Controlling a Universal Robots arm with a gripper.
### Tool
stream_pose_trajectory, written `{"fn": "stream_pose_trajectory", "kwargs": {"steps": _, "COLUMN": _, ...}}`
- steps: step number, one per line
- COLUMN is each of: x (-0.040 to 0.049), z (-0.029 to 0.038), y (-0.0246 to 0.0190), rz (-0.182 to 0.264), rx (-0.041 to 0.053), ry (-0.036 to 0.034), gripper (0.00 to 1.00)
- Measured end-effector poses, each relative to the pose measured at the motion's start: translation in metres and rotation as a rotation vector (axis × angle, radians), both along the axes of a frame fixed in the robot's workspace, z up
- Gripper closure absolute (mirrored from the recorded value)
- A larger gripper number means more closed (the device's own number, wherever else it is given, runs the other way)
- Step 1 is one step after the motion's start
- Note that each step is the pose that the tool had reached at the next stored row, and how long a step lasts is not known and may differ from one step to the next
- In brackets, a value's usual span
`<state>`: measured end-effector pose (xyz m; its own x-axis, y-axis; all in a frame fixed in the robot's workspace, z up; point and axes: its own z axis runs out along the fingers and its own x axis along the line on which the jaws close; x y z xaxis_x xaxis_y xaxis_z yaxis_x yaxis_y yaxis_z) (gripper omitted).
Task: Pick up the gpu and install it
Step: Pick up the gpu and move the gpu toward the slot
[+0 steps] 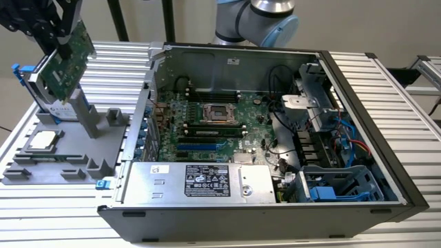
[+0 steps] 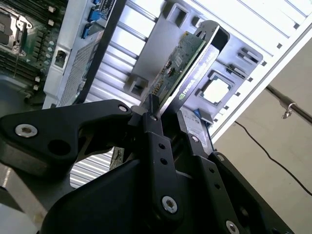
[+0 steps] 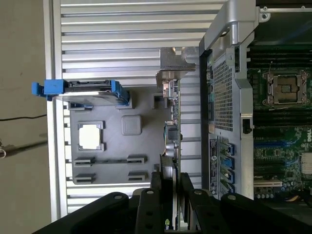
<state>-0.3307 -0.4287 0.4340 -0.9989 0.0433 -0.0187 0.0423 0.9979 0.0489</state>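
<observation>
The gpu (image 1: 67, 62) is gripped between the closed fingers of the gripper (image 1: 61, 37), which is clamped on the card's upper edge. In the exterior view the card is held tilted above the grey holder (image 1: 69, 155) at that view's left, just in front of the upright hard drive (image 1: 48, 101) and apart from the CPU chip (image 1: 43, 139) lying in its recess. The pick-up is judged to be in hand: the card appears lifted out of the holder, though whether its lower corner is fully clear cannot be told. The open computer case (image 1: 276, 206) on the bench (image 1: 386, 93) is not yet reached. Installing calls for the connector edge to be lined up squarely with an expansion slot on the motherboard (image 1: 206, 124).
</observation>
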Motion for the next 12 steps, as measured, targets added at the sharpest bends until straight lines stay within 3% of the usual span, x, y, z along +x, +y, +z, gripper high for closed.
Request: {"fn": "stream_pose_trajectory", "kwargs": {"steps": 12, "x": 0.0107, "z": -0.0001, "y": 0.0, "rz": 0.0, "rx": -0.0005, "ry": -0.0002, "gripper": 1.0}}
